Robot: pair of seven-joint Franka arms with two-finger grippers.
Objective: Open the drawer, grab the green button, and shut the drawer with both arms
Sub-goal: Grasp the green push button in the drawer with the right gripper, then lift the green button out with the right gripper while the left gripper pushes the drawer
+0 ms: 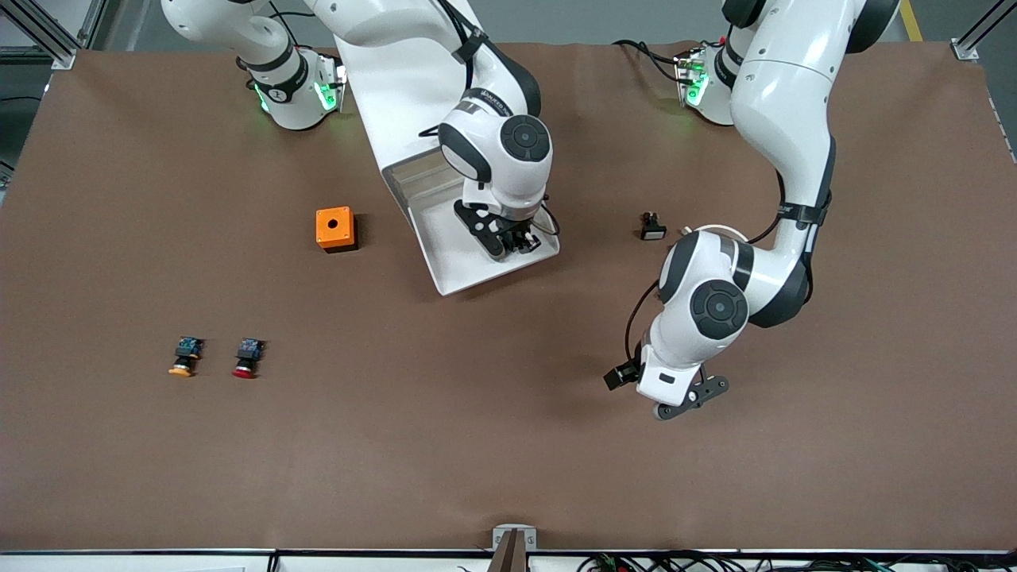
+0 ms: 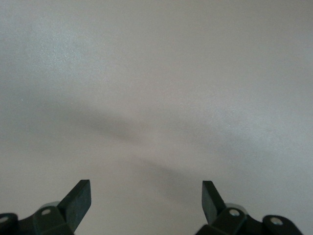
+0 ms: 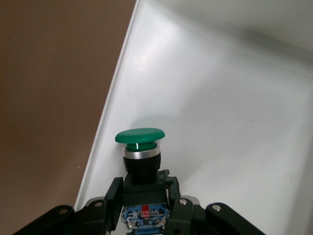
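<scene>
In drawer (image 1: 469, 270), button (image 3: 141, 147) half-hidden.

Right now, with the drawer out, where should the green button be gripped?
By its dark body below the cap, from above the open drawer. The green button has a wide cap overhanging a narrower, flat-sided body; the right gripper is shut there. The left gripper hangs open over the table.

Right pincer (image 3: 142, 196) clamped; left pincer (image 2: 146, 200) spread wide.
</scene>
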